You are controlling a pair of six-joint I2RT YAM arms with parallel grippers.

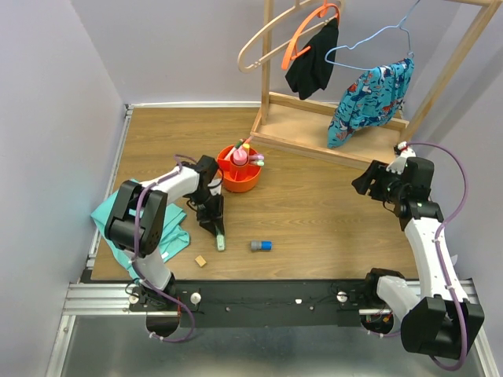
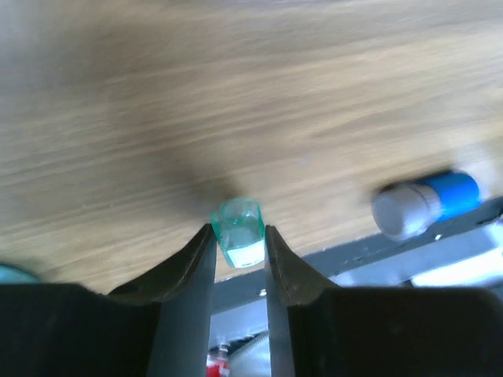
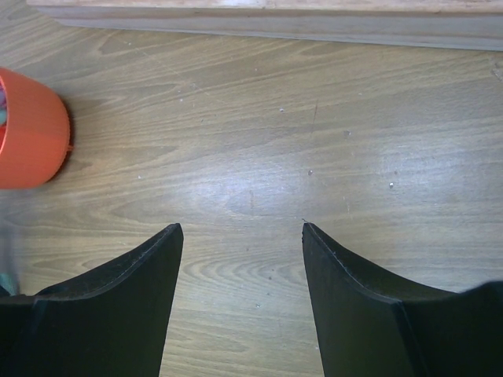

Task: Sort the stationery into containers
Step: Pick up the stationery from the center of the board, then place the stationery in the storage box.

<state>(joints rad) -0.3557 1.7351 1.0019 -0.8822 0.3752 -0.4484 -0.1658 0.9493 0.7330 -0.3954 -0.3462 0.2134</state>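
The table (image 1: 314, 228) carries a rack (image 1: 314, 129) at the back, a teal cloth (image 1: 106, 212) on the left and the orange organiser (image 1: 236, 179). The right gripper (image 3: 242, 228) gapes over bare wood. The left gripper (image 2: 238, 229) pinches a green highlighter (image 2: 240, 236) lying in front of the organiser. A blue-capped piece (image 1: 261, 246) and a tan cube (image 1: 201, 261) lie nearby.

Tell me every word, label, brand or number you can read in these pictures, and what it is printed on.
None: no text can be read in any view.
green highlighter: only its blurred end shows, no print visible.
blue-grey piece: blurred, no label made out.
orange organiser: its wall looks plain, no marking visible.
patterned blue garment: a pattern only, no letters made out.
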